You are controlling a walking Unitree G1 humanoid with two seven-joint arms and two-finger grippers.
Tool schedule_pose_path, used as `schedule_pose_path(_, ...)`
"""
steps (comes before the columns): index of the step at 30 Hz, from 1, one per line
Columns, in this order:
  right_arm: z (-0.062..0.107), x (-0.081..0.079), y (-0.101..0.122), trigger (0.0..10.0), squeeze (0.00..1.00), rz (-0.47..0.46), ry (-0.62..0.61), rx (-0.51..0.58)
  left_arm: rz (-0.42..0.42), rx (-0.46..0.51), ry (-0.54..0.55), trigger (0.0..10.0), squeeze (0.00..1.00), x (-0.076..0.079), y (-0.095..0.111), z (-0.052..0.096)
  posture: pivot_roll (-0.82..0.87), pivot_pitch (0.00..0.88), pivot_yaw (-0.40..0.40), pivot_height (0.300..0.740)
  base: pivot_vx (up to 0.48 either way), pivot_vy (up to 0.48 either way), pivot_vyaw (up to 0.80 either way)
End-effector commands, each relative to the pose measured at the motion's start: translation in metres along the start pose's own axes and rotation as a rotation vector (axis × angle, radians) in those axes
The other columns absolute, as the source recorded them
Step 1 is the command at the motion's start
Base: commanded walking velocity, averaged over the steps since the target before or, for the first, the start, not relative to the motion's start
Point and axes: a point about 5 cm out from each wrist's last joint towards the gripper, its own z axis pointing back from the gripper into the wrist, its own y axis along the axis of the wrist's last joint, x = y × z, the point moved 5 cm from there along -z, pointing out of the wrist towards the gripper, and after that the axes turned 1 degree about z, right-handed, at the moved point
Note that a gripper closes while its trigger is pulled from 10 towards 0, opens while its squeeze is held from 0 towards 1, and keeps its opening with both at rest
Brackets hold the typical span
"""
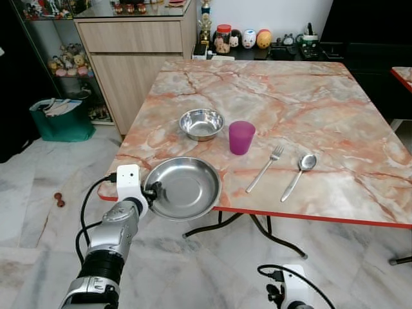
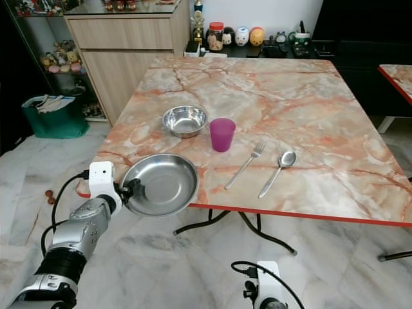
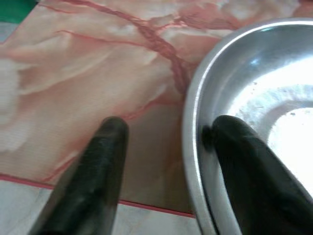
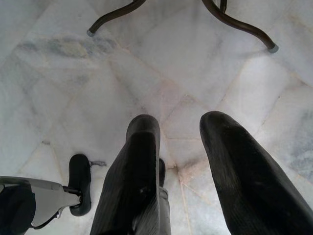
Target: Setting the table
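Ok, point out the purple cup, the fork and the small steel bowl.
purple cup (image 1: 241,138), left eye view, on its side wall.
fork (image 1: 264,169), left eye view, mid-handle.
small steel bowl (image 1: 201,123), left eye view, inner bottom.

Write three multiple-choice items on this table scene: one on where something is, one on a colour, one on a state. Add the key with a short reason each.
1. Where does the plate lie?
A. at the table's near edge, by the left gripper
B. at the table's far edge
C. on the floor

2. What colour is the cup?
A. green
B. purple
C. white

3. How do the left gripper's jaws stand?
A. shut on the fork
B. shut with nothing between
C. open, astride the plate's rim

Key: 1 A, the plate overhangs the near edge of the table beside the left gripper. 2 B, the cup next to the bowl is purple. 3 C, the left wrist view shows one finger inside the plate and the other outside it, a gap between.
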Motion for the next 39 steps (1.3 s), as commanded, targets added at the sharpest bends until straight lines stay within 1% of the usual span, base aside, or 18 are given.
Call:
schedule_pose_path(1, 0.001, 0.001, -0.006, 10.0, 0.0, -0.012, -0.005, -0.014, 0.014, -0.026, -0.001, 0.7, 0.0, 0.0, -0.005, -0.001, -0.01, 0.0, 0.006, 0.74, 0.0, 0.0, 0.0)
schedule_pose_path(2, 0.002, 0.001, -0.008, 10.0, 0.0, -0.012, -0.005, -0.016, 0.009, -0.027, -0.004, 0.3, 0.0, 0.001, -0.005, -0.001, 0.0, 0.0, 0.007, 0.74, 0.0, 0.0, 0.0)
schedule_pose_path(4, 0.002, 0.001, -0.008, 10.0, 0.0, -0.013, -0.006, -0.018, 0.002, -0.028, -0.008, 0.3, 0.0, 0.001, -0.005, -0.001, 0.0, 0.0, 0.007, 0.74, 0.0, 0.0, 0.0)
schedule_pose_path(5, 0.002, 0.001, -0.009, 10.0, 0.0, -0.012, -0.005, -0.019, -0.01, -0.027, -0.016, 0.0, 0.0, 0.002, -0.005, -0.001, 0.0, 0.0, 0.007, 0.74, 0.0, 0.0, 0.0)
schedule_pose_path(26, 0.002, 0.002, -0.01, 10.0, 0.0, -0.009, -0.008, -0.016, -0.012, -0.022, -0.031, 0.0, 0.0, 0.008, -0.006, -0.001, -0.02, 0.0, 0.013, 0.74, 0.0, 0.0, 0.0)
schedule_pose_path(29, 0.002, 0.002, -0.006, 10.0, 0.0, -0.012, -0.01, -0.012, -0.007, -0.022, -0.033, 0.0, 0.0, 0.01, -0.007, -0.001, -0.02, 0.0, 0.013, 0.74, 0.0, 0.0, 0.0)
schedule_pose_path(32, 0.0, 0.001, 0.001, 10.0, 0.0, -0.014, -0.011, -0.003, 0.008, -0.019, -0.038, 0.0, 0.0, 0.012, -0.008, 0.0, -0.02, 0.0, 0.012, 0.74, 0.0, 0.0, 0.0)
schedule_pose_path(37, -0.002, -0.003, 0.004, 10.0, 0.0, -0.014, -0.01, -0.001, 0.039, -0.007, -0.044, 0.0, 0.0, 0.012, -0.007, 0.001, -0.02, 0.0, 0.011, 0.74, 0.0, 0.0, 0.0)
schedule_pose_path(38, -0.003, -0.008, 0.005, 10.0, 0.0, -0.011, -0.008, -0.001, 0.053, 0.017, -0.054, 0.0, 0.0, 0.012, -0.005, 0.004, -0.02, 0.0, 0.009, 0.74, 0.0, 0.0, 0.0)
schedule_pose_path(39, -0.003, -0.008, 0.005, 10.0, 0.0, -0.011, -0.008, -0.001, 0.053, 0.017, -0.054, 0.0, 0.0, 0.012, -0.005, 0.004, -0.02, 0.0, 0.009, 0.74, 0.0, 0.0, 0.0)
